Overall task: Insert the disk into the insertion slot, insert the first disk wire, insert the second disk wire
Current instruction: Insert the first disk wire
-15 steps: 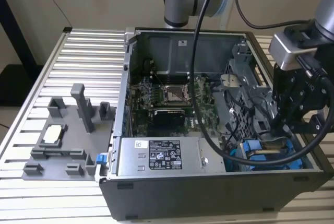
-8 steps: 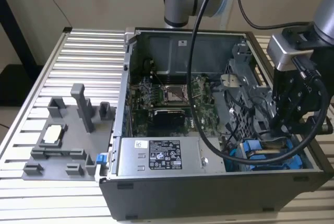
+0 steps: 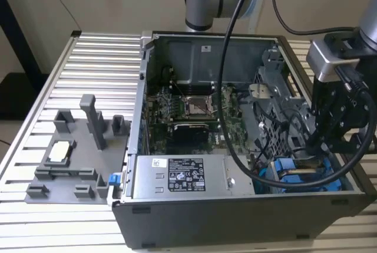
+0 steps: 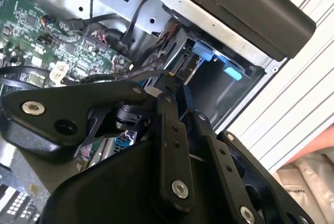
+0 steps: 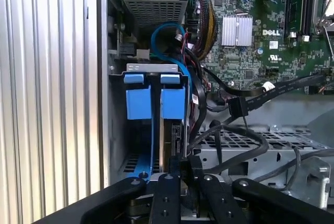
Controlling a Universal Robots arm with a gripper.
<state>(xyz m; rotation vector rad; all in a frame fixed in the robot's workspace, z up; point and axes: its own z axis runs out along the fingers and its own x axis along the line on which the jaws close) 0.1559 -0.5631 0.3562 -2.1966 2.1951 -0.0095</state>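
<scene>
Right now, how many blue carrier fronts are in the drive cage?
2. Both sit side by side in the drive cage: one blue front next to the case's outer wall, the other on the motherboard side. Further ones could be hidden deeper in the cage.

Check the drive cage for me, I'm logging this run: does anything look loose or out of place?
In the first wrist view a black cable reaches out over the grey drive cage and its connector seems to hang free, plugged into nothing. The blue carrier fronts sit level, side by side.

White printed label (image 3: 186,174) on grey power-supply box (image 3: 235,181), white lettering (image 5: 273,32) on green motherboard (image 5: 250,59)
</scene>
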